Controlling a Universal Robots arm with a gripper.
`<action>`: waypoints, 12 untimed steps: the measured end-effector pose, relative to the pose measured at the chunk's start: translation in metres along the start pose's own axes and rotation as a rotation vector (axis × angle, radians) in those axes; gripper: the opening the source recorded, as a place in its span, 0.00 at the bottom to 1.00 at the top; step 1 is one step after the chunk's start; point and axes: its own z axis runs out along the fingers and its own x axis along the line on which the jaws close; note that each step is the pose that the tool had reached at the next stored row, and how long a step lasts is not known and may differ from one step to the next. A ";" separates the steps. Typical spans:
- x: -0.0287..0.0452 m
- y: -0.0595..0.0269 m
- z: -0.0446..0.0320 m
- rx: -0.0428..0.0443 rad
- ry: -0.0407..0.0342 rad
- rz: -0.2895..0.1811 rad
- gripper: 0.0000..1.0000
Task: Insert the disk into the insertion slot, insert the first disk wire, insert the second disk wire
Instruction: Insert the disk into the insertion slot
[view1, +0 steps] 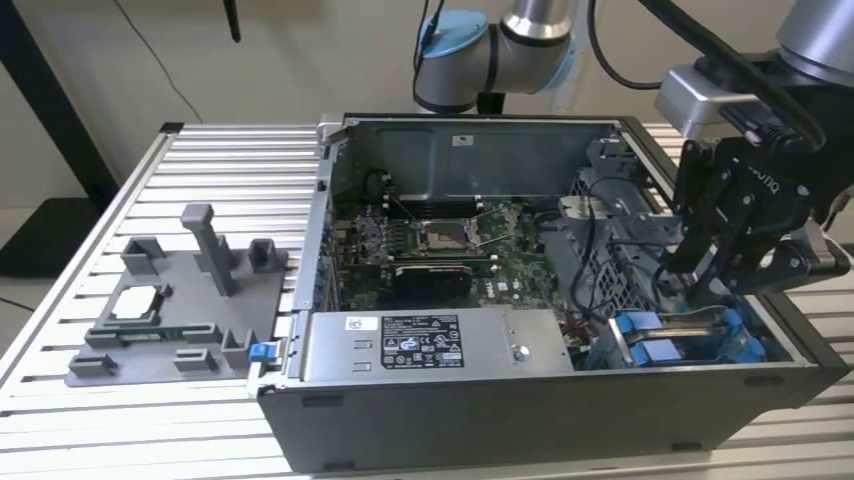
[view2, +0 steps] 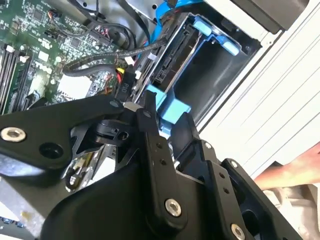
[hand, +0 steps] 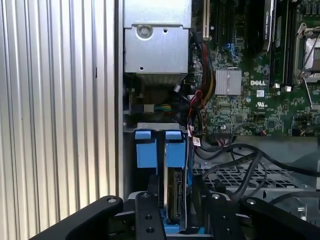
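The tool reaches down into the open computer case, its fingers open around the disk, one beside each flat side. The disk stands on edge between them, seemingly seated in the insertion slot beneath the tool. The black cables just beside the tool could snag. The disk is thin and silver-grey, in a bright blue frame.
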 end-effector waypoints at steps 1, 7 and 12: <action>0.0000 0.0000 -0.0013 0.0000 -0.0001 0.000 1.00; -0.0001 0.0000 -0.0124 0.0000 0.0000 0.000 1.00; -0.0002 -0.0001 -0.0204 0.0000 -0.0001 0.000 1.00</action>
